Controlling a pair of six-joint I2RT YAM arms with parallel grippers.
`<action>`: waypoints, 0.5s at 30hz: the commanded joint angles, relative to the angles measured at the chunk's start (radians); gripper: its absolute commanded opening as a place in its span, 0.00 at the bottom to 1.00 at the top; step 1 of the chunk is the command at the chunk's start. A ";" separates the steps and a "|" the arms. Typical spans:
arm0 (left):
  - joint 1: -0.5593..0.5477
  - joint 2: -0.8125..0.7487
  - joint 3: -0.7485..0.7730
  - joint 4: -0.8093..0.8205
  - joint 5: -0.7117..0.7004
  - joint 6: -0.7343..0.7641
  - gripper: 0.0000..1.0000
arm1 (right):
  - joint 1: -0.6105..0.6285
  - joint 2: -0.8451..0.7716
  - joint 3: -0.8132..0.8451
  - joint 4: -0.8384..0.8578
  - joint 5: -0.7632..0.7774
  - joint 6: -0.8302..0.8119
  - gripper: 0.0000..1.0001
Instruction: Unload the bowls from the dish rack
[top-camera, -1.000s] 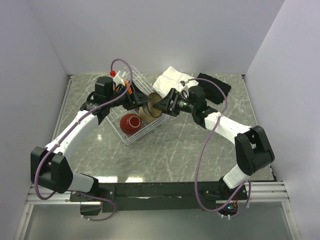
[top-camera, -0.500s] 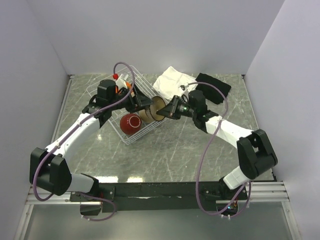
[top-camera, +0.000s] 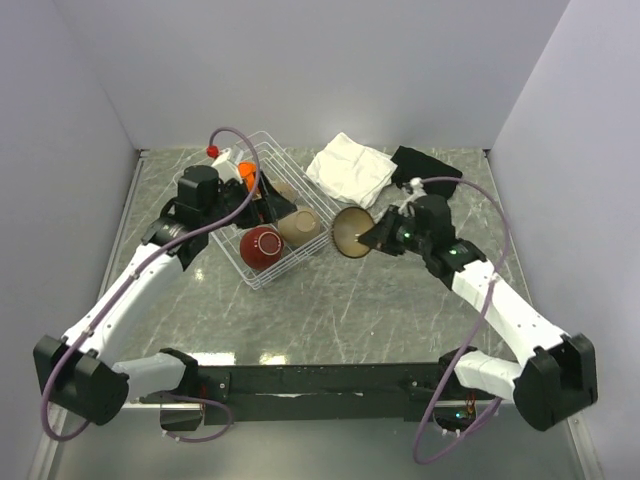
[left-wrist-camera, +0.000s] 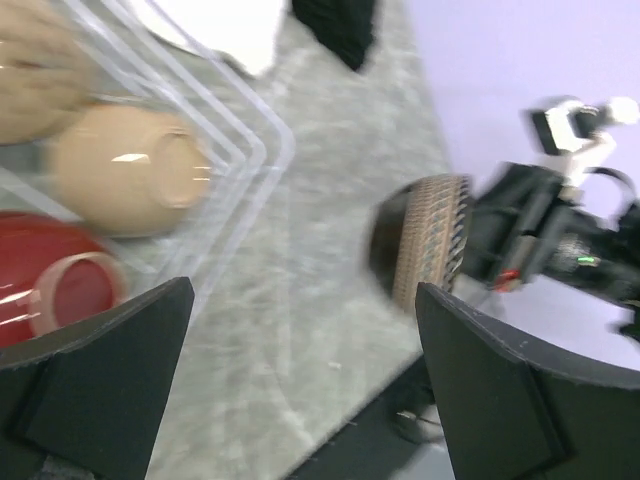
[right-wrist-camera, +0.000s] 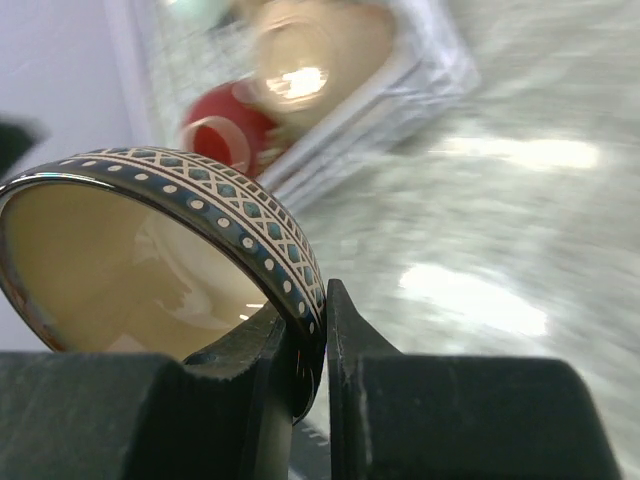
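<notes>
The white wire dish rack (top-camera: 285, 262) sits left of centre. In it lie a red bowl (top-camera: 262, 246), a beige bowl (top-camera: 299, 228) on its side, an orange bowl (top-camera: 247, 177) and a tan one (top-camera: 284, 190). My right gripper (top-camera: 373, 238) is shut on the rim of a patterned bowl (top-camera: 349, 232) with a cream inside, held on edge above the table just right of the rack. The right wrist view shows both fingers (right-wrist-camera: 350, 345) pinching that rim (right-wrist-camera: 300, 290). My left gripper (top-camera: 268, 200) is open and empty over the rack, its fingers (left-wrist-camera: 110, 365) wide apart.
A folded white cloth (top-camera: 348, 168) and a black cloth (top-camera: 428, 165) lie at the back right. A small white item with a red cap (top-camera: 222, 153) is part of my left wrist, where its cable joins. Grey walls close in three sides of the marbled table (top-camera: 330, 300).
The left gripper let go of the patterned bowl, opened and drew back to the left. The right gripper closed on the bowl's rim and carried it out of the rack to the right.
</notes>
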 joint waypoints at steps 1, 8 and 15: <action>0.002 -0.101 0.027 -0.151 -0.249 0.168 0.99 | -0.116 -0.114 -0.047 -0.140 0.107 -0.069 0.00; 0.002 -0.221 -0.094 -0.194 -0.535 0.343 0.99 | -0.343 -0.102 -0.049 -0.229 0.241 -0.041 0.00; 0.002 -0.218 -0.154 -0.096 -0.583 0.442 0.99 | -0.509 0.140 0.059 -0.286 0.322 -0.035 0.00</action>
